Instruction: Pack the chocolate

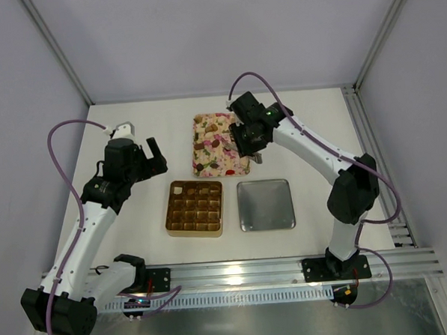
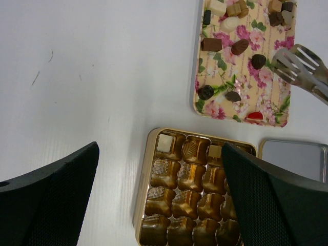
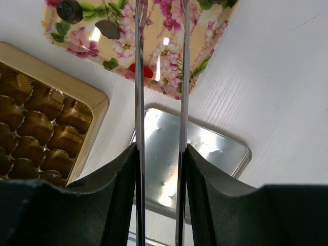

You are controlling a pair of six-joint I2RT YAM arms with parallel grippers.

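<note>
Several chocolates, such as a dark one (image 2: 258,61) and a cream one (image 2: 229,23), lie on the pink flowered tray (image 1: 202,168), also in the left wrist view (image 2: 230,66). The gold box (image 1: 170,215) holds a cream piece, a brown leaf-patterned one and a tan one in its far row; the other cells in view look empty. My right gripper (image 1: 251,147) is shut on metal tongs (image 2: 297,64), whose empty, parted tips hover over the tray's right edge beside the dark chocolate. The tong arms (image 3: 138,77) run between my right gripper's (image 3: 160,154) pads. My left gripper (image 2: 160,169) is open and empty above the bare table left of the box.
A silver lid (image 1: 266,204) lies right of the gold box, also in the right wrist view (image 3: 210,154). A red piece (image 2: 254,116) sits at the tray's near edge. A metal rail (image 1: 236,272) runs along the table's near edge.
</note>
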